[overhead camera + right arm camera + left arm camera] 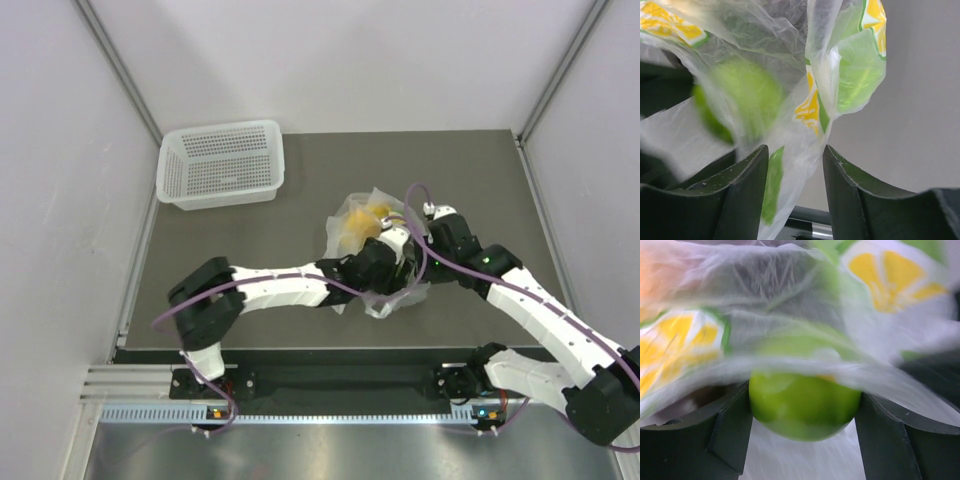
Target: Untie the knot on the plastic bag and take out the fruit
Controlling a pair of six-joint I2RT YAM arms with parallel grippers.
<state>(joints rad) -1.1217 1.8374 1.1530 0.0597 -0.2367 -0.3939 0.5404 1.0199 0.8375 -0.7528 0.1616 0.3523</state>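
Note:
The plastic bag (pixel 372 222), clear film with yellow citrus prints, lies crumpled mid-table with yellow-orange fruit (pixel 362 220) showing through it. Both grippers are at its near side. In the left wrist view a round green apple (pixel 802 407) sits between my left gripper's (pixel 804 402) fingers (pixel 732 430) and touches both, with bag film (pixel 790 315) draped over its top. My right gripper (pixel 794 157) stands open; a fold of the bag (pixel 807 135) hangs between its fingers (pixel 747 185), lying against the left one only. The apple (pixel 745 100) shows blurred behind the film. I cannot make out the knot.
A white perforated basket (pixel 222 165) stands at the table's far left corner. The grey table (pixel 480 180) is boxed in by white walls at the left, back and right. The arm bases and a metal rail run along the near edge.

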